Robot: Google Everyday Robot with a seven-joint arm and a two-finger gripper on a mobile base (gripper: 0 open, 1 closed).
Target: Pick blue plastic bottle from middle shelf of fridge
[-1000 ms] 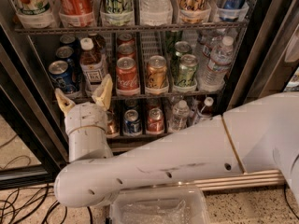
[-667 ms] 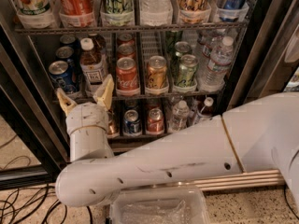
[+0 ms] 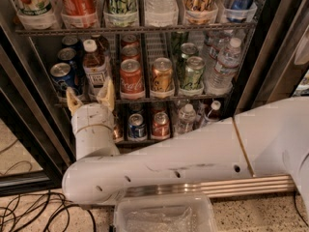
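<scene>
The blue plastic bottle [image 3: 95, 67] stands on the middle shelf [image 3: 145, 98] of the fridge [image 3: 145, 57], second lane from the left. It holds dark drink, with a white cap and a white label. My gripper [image 3: 90, 96] points up at it from below, its two tan fingers [image 3: 106, 95] spread apart, with the tips level with the bottle's base and just in front of the shelf's rail. The fingers hold nothing. Blue cans [image 3: 63, 77] stand left of the bottle, red cans [image 3: 131, 76] right of it.
Gold [image 3: 162, 75] and green cans [image 3: 192, 72] and a clear water bottle [image 3: 222, 66] fill the shelf's right lanes. Tall cans in clear cups [image 3: 120, 6] line the rack above. Small cans and bottles [image 3: 159, 124] sit below. A clear plastic bin [image 3: 164, 216] and cables [image 3: 29, 211] lie on the floor.
The gripper has shifted very slightly to the right, staying in front of the middle shelf's rail. Nothing else has moved.
</scene>
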